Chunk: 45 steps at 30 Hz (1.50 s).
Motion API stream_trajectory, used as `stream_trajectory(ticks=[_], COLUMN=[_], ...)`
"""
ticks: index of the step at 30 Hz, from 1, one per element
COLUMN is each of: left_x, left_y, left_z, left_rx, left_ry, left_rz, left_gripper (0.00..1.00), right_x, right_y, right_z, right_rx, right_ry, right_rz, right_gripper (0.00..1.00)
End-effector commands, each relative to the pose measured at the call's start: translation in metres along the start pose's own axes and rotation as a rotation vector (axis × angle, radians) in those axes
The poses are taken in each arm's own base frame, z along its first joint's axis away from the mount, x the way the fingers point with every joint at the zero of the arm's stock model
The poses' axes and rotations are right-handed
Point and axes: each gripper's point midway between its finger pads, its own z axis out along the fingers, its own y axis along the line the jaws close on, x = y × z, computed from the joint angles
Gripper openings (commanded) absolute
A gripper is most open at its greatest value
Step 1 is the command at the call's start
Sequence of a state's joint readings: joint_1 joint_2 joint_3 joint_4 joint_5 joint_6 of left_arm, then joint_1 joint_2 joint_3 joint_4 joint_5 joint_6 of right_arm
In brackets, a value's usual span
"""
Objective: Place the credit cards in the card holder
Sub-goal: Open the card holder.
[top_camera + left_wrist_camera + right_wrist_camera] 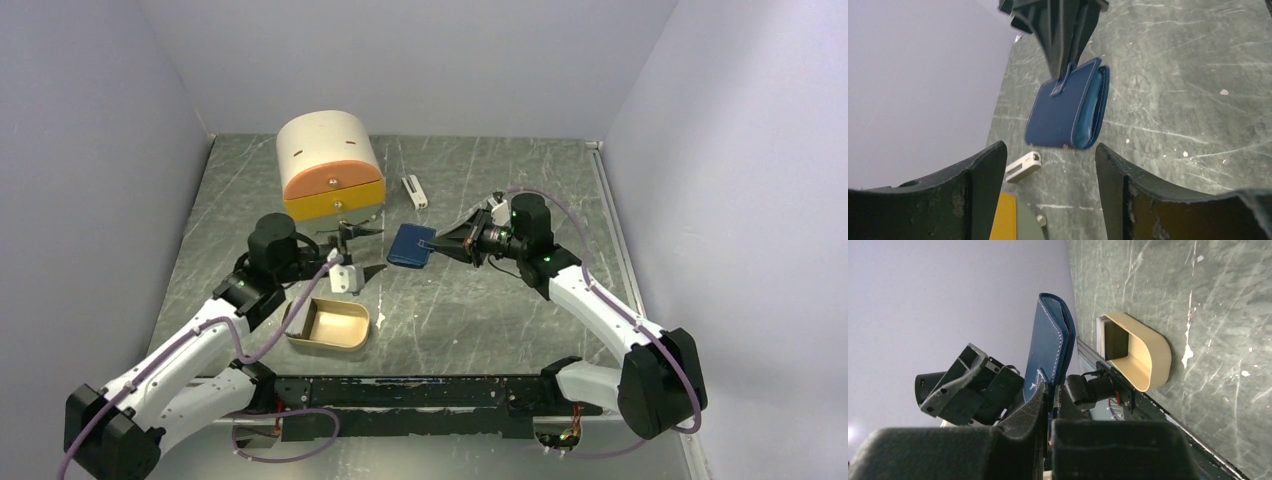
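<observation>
The right tool (437,243) pinched the card holder (1068,112) by its tab, aloft — squarely ahead of the left tool (1049,150), jaws spread and empty.

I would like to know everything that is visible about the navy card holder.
The card holder is a small navy wallet, leather-like, with pale stitching and a lighter blue inside. It is folded nearly shut, gaping a little along one side. The right tool is shut on its snap tab and seems to hold it well above the table. No card shows in it.
</observation>
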<state>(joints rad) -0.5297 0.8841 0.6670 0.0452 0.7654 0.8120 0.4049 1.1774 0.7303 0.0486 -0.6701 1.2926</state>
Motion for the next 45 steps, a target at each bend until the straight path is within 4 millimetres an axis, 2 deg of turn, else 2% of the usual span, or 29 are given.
stream_trajectory(ticks=[1, 5, 10, 18, 20, 24, 26, 27, 28, 31, 33, 36, 39, 42, 45], left_x=[-0.024, -0.015, -0.013, 0.004, 0.006, 0.006, 0.005, 0.003, 0.001, -0.008, -0.015, -0.028, -0.035, -0.03, -0.018], left_y=[0.011, -0.004, -0.013, -0.026, -0.024, -0.013, -0.008, -0.005, -0.001, 0.01, 0.013, 0.012, 0.01, 0.018, 0.02], left_z=[0.015, 0.028, 0.037, 0.044, 0.044, 0.043, 0.042, 0.041, 0.04, 0.035, 0.031, 0.025, 0.019, 0.012, 0.011], left_rx=[0.003, 0.065, 0.08, 0.104, 0.092, 0.03, -0.004, -0.03, -0.061, -0.148, -0.2, -0.239, -0.283, -0.393, -0.43], left_ry=[-0.036, 0.0, 0.01, 0.111, 0.125, 0.151, 0.147, 0.142, 0.135, 0.118, 0.095, 0.038, -0.013, -0.014, 0.049], left_rz=[0.163, 0.163, 0.172, 0.206, 0.209, 0.168, 0.149, 0.13, 0.104, -0.035, -0.184, -0.333, -0.484, -0.676, -0.855], left_gripper=[0.7, 0.68, 0.67, 0.65, 0.57, 0.26, 0.16, 0.1, 0.09, 0.09, 0.09, 0.09, 0.09, 0.09, 0.09], right_x=[0.012, 0.017, 0.019, 0.022, 0.023, 0.024, 0.022, 0.021, 0.019, 0.011, -0.006, -0.02, -0.025, -0.029, -0.027], right_y=[0.011, 0.013, 0.013, 0.008, 0.009, 0.009, 0.006, 0.006, 0.006, -0.005, -0.007, 0.006, 0.028, 0.046, 0.059], right_z=[0.003, 0.004, 0.003, 0.003, 0.003, 0.004, 0.005, 0.006, 0.006, 0.006, 0.001, -0.009, -0.02, -0.025, -0.028], right_rx=[-0.057, -0.072, -0.077, -0.077, -0.084, -0.084, -0.07, -0.065, -0.06, 0.014, 0.062, 0.038, -0.035, -0.085, -0.128], right_ry=[0.054, 0.069, 0.074, 0.071, 0.075, 0.075, 0.068, 0.067, 0.065, 0.034, -0.057, -0.162, -0.253, -0.358, -0.446], right_rz=[0.019, 0.02, 0.02, 0.04, 0.04, 0.015, -0.026, -0.065, -0.114, -0.244, -0.395, -0.592, -0.79, -0.999, -1.211], right_gripper=[0.0, 0.0, 0.0, 0.0, 0.0, 0.0, 0.0, 0.01, 0.07, 0.35, 0.49, 0.56, 0.59, 0.61, 0.62])
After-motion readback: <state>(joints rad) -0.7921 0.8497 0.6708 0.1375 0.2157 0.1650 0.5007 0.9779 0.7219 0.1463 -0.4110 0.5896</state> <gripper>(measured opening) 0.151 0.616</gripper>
